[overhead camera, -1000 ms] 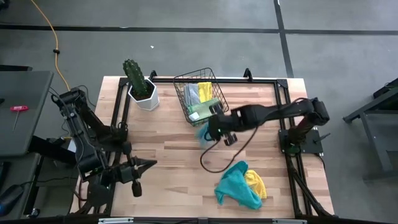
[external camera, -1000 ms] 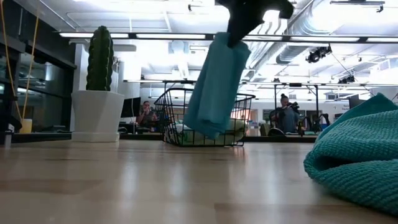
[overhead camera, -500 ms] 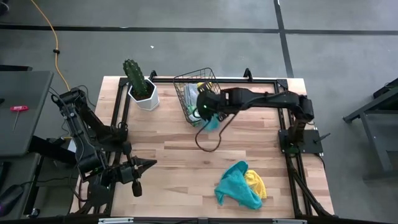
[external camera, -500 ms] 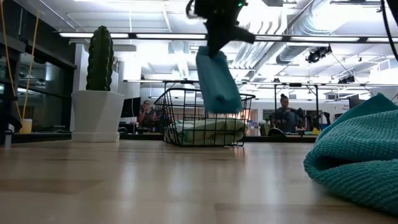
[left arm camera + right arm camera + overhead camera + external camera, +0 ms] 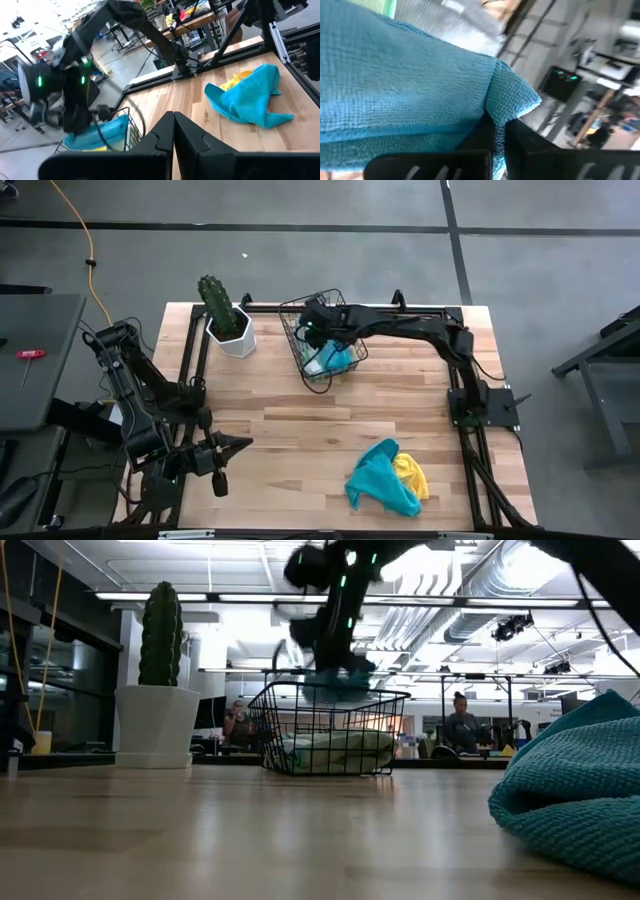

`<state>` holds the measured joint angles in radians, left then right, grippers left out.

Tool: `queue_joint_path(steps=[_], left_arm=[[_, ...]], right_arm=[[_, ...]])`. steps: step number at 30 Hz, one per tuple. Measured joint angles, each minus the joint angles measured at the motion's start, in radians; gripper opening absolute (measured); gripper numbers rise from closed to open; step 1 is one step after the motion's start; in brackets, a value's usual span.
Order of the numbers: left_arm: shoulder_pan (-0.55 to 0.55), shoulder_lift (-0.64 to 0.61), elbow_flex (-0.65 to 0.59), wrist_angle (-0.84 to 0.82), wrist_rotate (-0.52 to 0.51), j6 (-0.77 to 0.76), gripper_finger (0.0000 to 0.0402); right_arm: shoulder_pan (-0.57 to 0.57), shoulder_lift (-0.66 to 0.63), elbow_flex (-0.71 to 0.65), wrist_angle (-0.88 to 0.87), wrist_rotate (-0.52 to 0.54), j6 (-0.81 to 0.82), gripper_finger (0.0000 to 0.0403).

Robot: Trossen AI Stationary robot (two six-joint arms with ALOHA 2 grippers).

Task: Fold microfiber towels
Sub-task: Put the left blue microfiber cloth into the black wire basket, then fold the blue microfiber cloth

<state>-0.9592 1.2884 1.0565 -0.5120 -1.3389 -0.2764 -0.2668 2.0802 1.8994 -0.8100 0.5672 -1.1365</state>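
A folded teal-blue towel (image 5: pixel 337 360) hangs over the basket (image 5: pixel 300 340) at the far side of the bench — one corner pinched in the shut right pincer (image 5: pixel 318 330), its weave ribbed and soft. Beneath it in the basket lie more folded cloths, a light green one (image 5: pixel 340 750) and a grey one (image 5: pixel 455 20). Well apart, near the front edge, 2 unfolded towels sit in a crumpled heap — a teal one (image 5: pixel 378 478) draped over a yellow one (image 5: pixel 412 473).
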Motion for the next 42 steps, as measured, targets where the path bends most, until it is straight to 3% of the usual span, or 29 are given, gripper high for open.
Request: queue_joint_path(steps=[9,21,28,34,38,42], left_arm=[[0.000,0.000,0.000,-0.024,0.004,0.000,0.0000],[0.000,0.000,0.001,-0.023,0.013,-0.009,0.0000],[0.000,0.000,0.001,-0.023,0.050,-0.009,0.0000],[0.000,0.000,0.001,-0.023,0.050,-0.009,0.0000],[0.000,0.000,0.001,-0.023,0.050,-0.012,0.0000],[0.001,0.000,0.001,-0.023,0.049,-0.013,0.0000]], right_arm=[[-0.083,0.170,-0.002,0.051,0.018,-0.042,0.0000],[-0.091,0.191,-0.002,0.100,0.123,-0.032,0.0034],[-0.080,0.191,-0.002,0.099,0.199,-0.003,0.0112],[-0.031,0.191,0.051,0.084,0.345,-0.109,0.0201],[0.003,0.191,0.180,-0.005,0.350,-0.026,0.0227],[0.025,0.191,0.368,-0.185,0.312,0.195,0.0226]])
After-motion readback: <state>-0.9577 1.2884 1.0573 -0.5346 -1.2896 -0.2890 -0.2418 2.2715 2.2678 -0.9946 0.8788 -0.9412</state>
